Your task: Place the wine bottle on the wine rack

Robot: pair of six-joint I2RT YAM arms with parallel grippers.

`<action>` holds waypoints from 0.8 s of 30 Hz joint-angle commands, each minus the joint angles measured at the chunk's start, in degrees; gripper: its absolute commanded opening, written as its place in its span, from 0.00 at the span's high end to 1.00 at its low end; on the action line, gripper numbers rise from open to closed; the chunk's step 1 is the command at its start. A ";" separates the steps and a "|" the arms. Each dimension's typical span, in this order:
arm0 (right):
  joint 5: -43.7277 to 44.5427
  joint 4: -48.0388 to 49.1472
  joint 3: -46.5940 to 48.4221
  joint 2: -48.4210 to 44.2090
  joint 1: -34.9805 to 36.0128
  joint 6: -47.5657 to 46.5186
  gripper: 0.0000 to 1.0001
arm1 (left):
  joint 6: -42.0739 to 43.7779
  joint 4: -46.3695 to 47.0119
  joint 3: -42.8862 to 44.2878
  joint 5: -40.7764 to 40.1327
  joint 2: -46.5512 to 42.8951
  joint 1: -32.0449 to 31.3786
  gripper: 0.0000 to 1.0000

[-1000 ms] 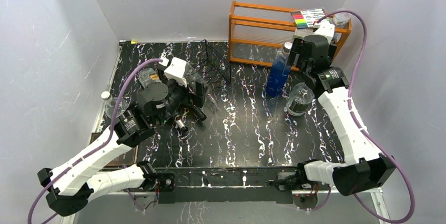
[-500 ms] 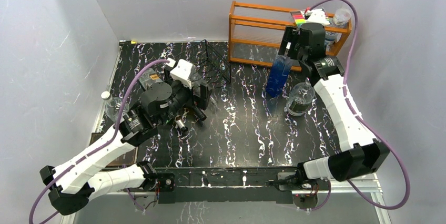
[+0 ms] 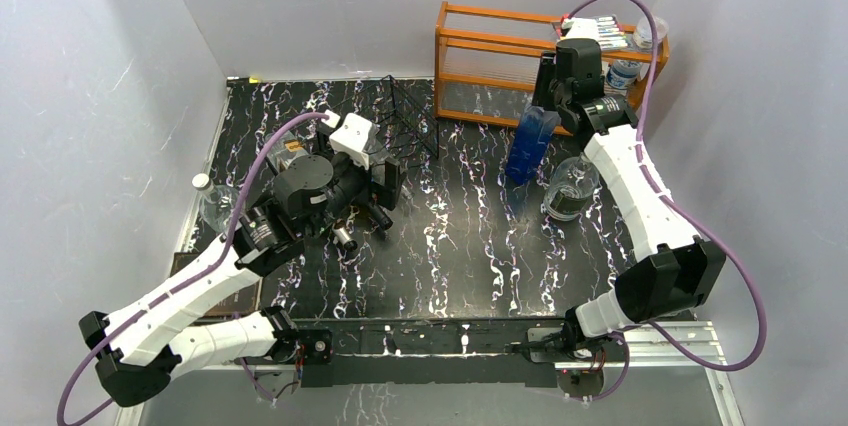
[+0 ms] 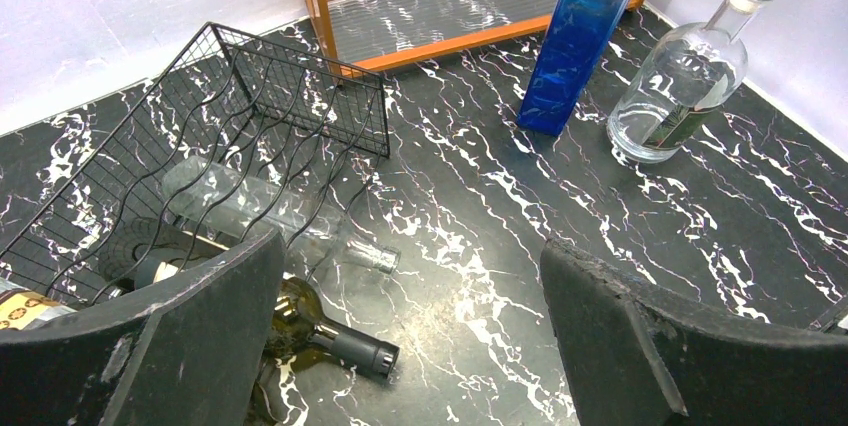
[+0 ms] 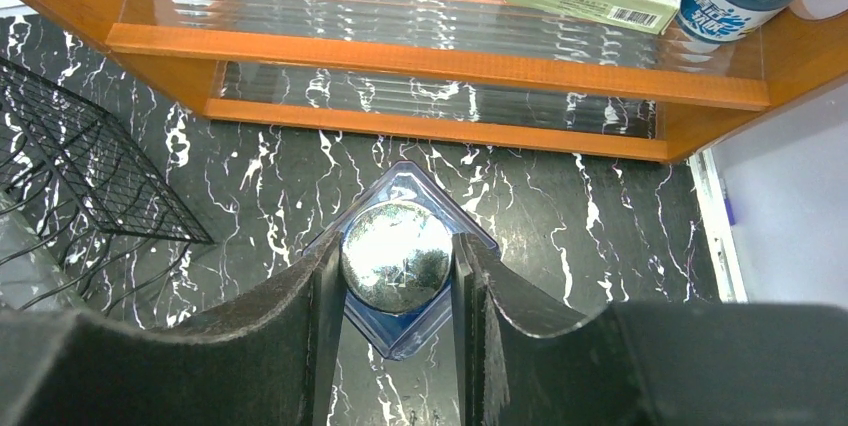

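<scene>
beside the orange shelf (image 3: 488, 47), right tool (image 5: 397, 258) grips the blue bottle (image 3: 526, 144).

the right arm has swung up and back toward the orange shelf (image 3: 490, 46): its elbow (image 3: 665, 281) has pulled in from the table's near right corner. the right gripper (image 5: 397, 276), beside the blue bottle (image 3: 525, 146) a second ago, now sits over its silver cap (image 5: 397, 246), fingers (image 5: 320, 316) close against either side. the wrist now covers the left part of the marker pack (image 3: 607, 19). the left arm (image 3: 180, 296) has edged slightly right, toward the wine rack (image 3: 410, 116).
</scene>
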 commanded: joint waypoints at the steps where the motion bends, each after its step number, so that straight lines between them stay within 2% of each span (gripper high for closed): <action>1: -0.63 0.62 0.82 -1.97 -0.07 -1.44 0.68 | 0.03 1.13 -0.40 0.54 0.02 0.34 0.02; 7: -4.75 -3.47 4.24 -2.08 -0.06 -0.62 1.00 | -0.30 1.26 -1.12 -0.13 0.55 0.29 0.02; 12: -10.48 -5.03 5.44 -5.42 -0.06 2.25 1.00 | 0.81 3.62 -3.71 1.15 0.65 0.29 0.02; 24: -27.80 -7.67 1.53 -12.02 -0.13 6.73 1.00 | 4.05 12.18 -8.95 12.50 6.77 0.22 0.02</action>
